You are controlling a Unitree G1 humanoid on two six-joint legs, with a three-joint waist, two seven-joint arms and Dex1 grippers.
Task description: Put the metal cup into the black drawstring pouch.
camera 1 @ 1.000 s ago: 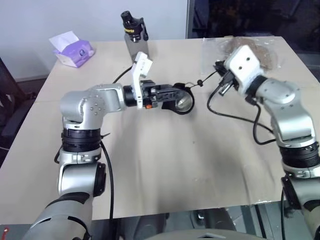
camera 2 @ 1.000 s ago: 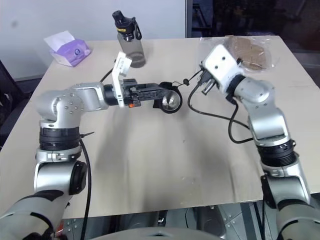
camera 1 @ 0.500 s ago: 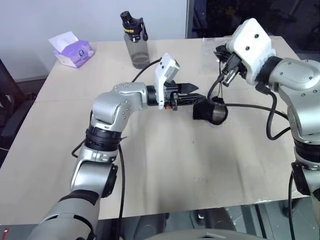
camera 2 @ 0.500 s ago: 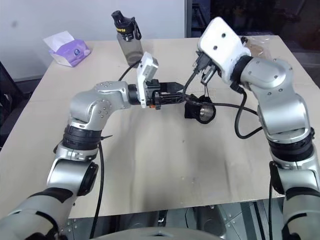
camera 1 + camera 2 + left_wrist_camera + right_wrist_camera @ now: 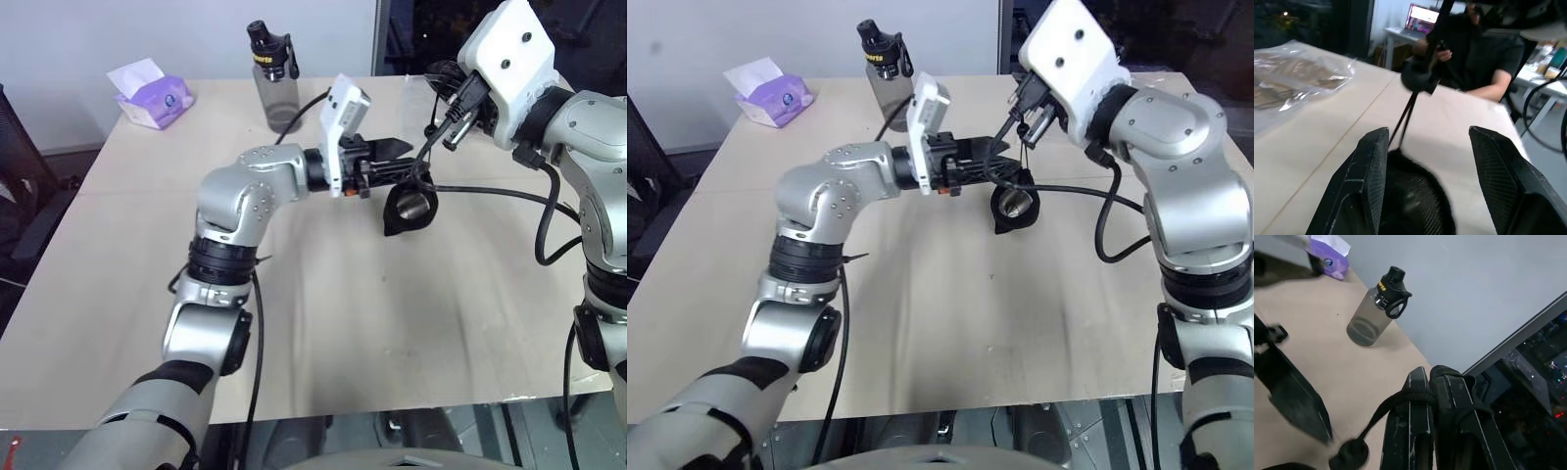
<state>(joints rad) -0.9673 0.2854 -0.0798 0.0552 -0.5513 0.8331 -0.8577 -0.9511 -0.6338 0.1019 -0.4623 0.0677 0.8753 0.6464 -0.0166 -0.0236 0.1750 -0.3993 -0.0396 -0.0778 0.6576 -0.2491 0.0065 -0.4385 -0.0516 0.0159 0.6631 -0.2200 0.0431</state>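
Black drawstring pouch [image 5: 407, 209] hangs clear of the table [image 5: 323, 323], mid-scene toward the far side, slung by its thin cord [image 5: 1396, 404] from the right gripper [image 5: 1436, 382]. Right gripper clenched tight on that cord; in its wrist view the loop runs over the closed fingers, with the cord stopper dangling below. Metal cup [image 5: 1017, 201] already sits inside the pouch: a shiny rim shows in the pouch mouth, which faces the near side, tilted rather than upright. Left gripper [image 5: 400, 162] lies level, pointing right, just left of and slightly above the pouch; its fingers [image 5: 1369, 166] stand part open with the pouch top between them and the cord running up through the gap. Cannot tell whether either finger touches the fabric; nothing is pinched. Key relation: the pouch hangs directly below the right gripper and right at the left gripper's fingertips, its long axis roughly vertical along the cord, so the left arm is the nearer free one. My judgement: cup insertion looks done and what remains is drawing the mouth shut or setting the pouch down. Risk: swinging load, cup could slip out of the tilted mouth. Grey bottle [image 5: 274, 73] and tissue pack [image 5: 149, 93] stand well apart, far left.
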